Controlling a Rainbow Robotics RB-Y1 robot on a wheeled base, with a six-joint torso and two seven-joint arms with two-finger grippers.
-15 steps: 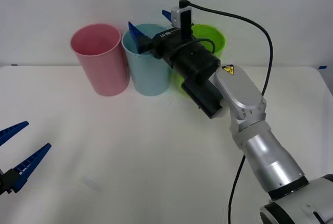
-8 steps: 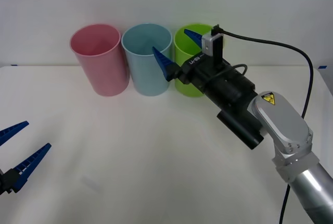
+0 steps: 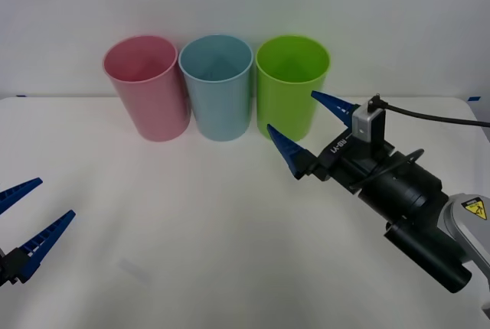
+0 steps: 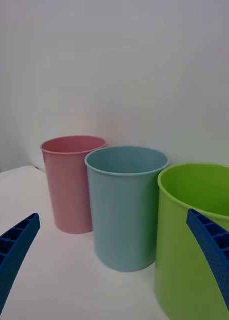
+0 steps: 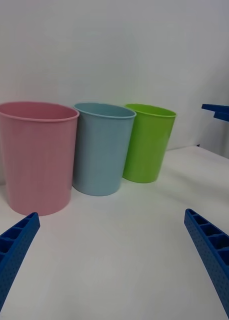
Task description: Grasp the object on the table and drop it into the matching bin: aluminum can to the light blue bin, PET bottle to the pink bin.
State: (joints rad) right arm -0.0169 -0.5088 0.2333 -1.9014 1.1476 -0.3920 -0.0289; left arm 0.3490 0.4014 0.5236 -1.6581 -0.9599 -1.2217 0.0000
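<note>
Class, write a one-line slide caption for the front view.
Right end effector open in front of the green bin, beside blue bin and pink bin; left end effector open well above the table.

The front view looked down and forward from above the arms, taking in the worktop point(image 3: 191, 229) and, at its far edge, the pink bin point(image 3: 147, 88), blue bin point(image 3: 217, 88) and green bin point(image 3: 292, 84). Each wrist view sat well above the table, facing the same three bins level-on. The right wrist camera was near them; the left stood farther back.
</note>
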